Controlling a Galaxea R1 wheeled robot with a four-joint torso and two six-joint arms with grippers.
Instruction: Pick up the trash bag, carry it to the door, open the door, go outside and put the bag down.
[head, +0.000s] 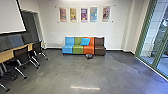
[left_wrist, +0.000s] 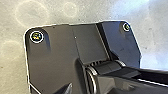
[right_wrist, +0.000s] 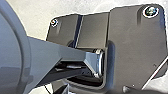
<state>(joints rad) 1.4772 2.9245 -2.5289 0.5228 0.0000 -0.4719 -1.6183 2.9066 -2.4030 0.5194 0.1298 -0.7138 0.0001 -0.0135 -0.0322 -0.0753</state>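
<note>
And there it was, the small, dark, rounded plastic trash bag (head: 89, 56), just right of the middle of the head view, sitting on the smooth grey concrete floor (head: 52, 71)! It lay right in front of the long sofa (head: 67, 47) with its blue, green, orange and brown sections, close to the foot of the orange one. So the score on this job: nothing carried so far. The pickup was to be done, and after it the whole run: the trip to the door, the opening, the way out and the setting down. Over on the right edge stood the tall green-framed glass wall (head: 152, 32), with daylight beyond; that looked the likely way out, though which panel was the door, nobody could tell from here.

Now, the gap! The bag was well apart from both the left gripper and the right gripper, ahead across open floor, so the robot would have needed to get closer for any grab. Open or closed, those two? Could not tell on either side, but the bag was plainly in neither.
</note>
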